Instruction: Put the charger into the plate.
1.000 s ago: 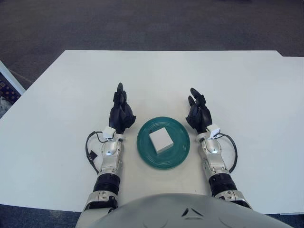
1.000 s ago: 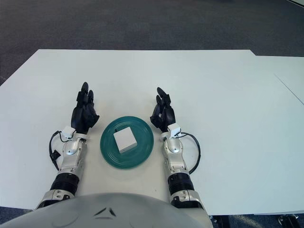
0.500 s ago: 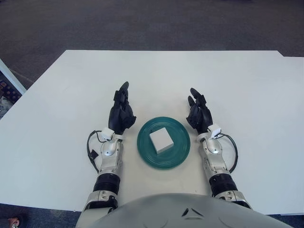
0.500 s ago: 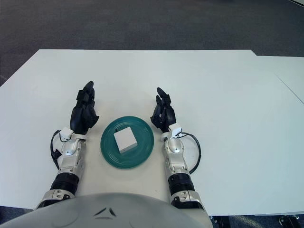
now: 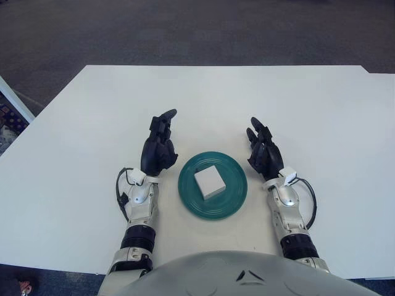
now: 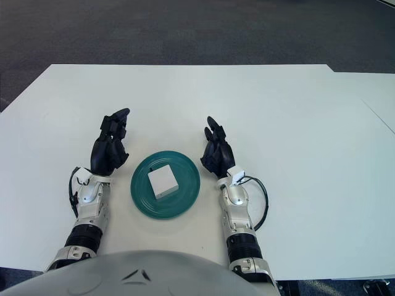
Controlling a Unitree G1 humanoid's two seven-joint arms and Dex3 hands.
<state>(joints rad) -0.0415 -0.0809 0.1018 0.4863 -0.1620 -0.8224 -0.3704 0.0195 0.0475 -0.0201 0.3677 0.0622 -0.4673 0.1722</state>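
A: In the left eye view, where is the charger (image 5: 209,182)?

B: It lies flat in the middle of the green plate (image 5: 231,203), which stands on the white table (image 5: 321,117) just in front of the robot. So I judge the task is done.

A: And the hands?

B: The left hand (image 5: 158,150) is just beside the plate on its left, the right hand (image 5: 265,154) just beside it on the right. Neither one touches the plate or the charger. The fingers of both are stretched out and loose, holding nothing. On the left hand the fingertips bend a little toward the plate.

A: Does the right eye view show the same?

B: Yes. The charger (image 6: 162,182) sits inside the rim of the plate (image 6: 185,200), a bit turned. The left hand (image 6: 111,151) and right hand (image 6: 217,152) stand on both sides with empty fingers. I think they are apart so that the charger stays free and undisturbed. The palms do not rest on the table.
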